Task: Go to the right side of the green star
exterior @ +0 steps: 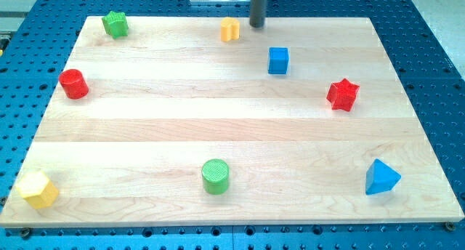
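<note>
Yellow plastic block sitting lower left, green plastic cylinder and blue plastic triangle along bottom of the light wooden counter. My tip, a plain dark rod tool with no jaws, holding nothing, is moving at top centre, just right of a small yellow block. Green plastic star is lying upper left, so the target spot lies well left of the tip. Count: two green, two yellow, two blue including a cube, two red: cylinder, star.
</note>
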Tool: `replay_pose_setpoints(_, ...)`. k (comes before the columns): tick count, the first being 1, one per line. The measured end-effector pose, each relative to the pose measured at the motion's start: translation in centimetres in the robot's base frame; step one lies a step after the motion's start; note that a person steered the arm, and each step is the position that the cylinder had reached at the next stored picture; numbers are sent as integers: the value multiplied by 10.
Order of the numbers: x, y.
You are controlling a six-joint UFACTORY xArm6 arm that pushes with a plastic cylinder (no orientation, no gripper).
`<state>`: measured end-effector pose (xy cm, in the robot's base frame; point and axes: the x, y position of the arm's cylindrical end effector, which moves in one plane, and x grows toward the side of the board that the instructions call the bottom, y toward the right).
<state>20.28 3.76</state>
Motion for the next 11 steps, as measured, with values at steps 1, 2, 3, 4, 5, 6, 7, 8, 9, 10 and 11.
replay_pose_setpoints(1,6,-35)
replay_pose_setpoints(2,18,-53)
replay_pose_setpoints(3,20,-46)
replay_pose_setpoints(4,11,-21)
replay_pose_setpoints(5,61,29)
replay_pose_setpoints(6,90,26)
replay_pose_setpoints(7,103,1)
replay_pose_setpoints(8,105,-8)
replay_pose_setpoints(9,105,-26)
replay_pose_setpoints(10,105,-42)
replay_pose_setpoints(11,112,-92)
